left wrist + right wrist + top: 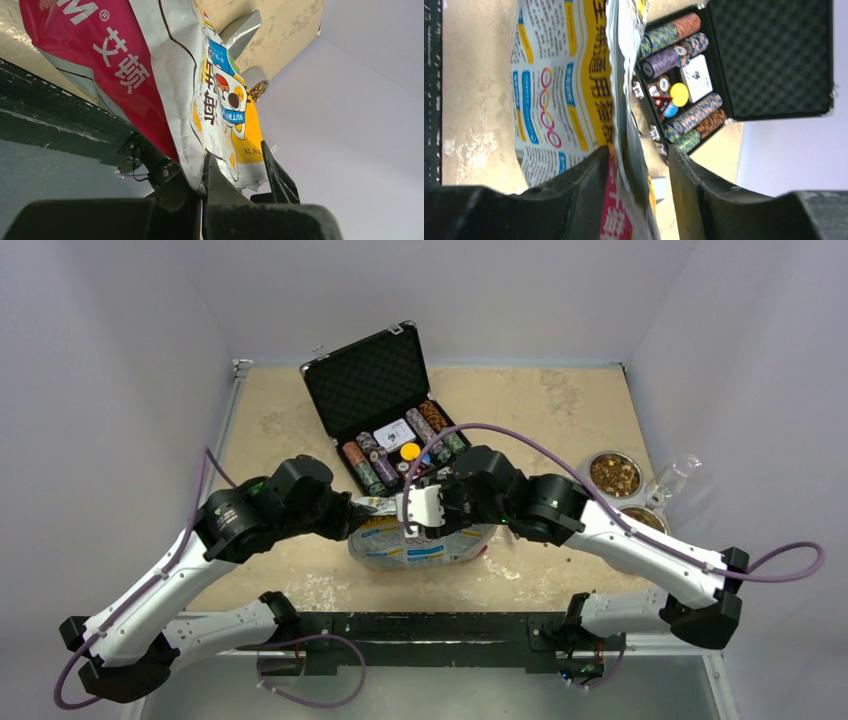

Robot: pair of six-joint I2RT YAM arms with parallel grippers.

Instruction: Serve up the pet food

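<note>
The printed pet food bag (420,542) stands at the table's middle, in front of the arms. My left gripper (366,508) is shut on the bag's top edge; the left wrist view shows its jaws (204,161) pinching the crinkled film (150,75). My right gripper (416,510) is open, and its fingers (638,152) straddle the same top edge of the bag (554,85) without closing on it. Brown kibble (614,476) lies in a steel bowl (592,462) at the right. The kibble inside the bag is hidden.
An open black case (372,375) with striped poker chips (360,462) stands just behind the bag. A second steel bowl (648,517) sits partly under my right arm. A clear glass vessel (680,474) stands by the right wall.
</note>
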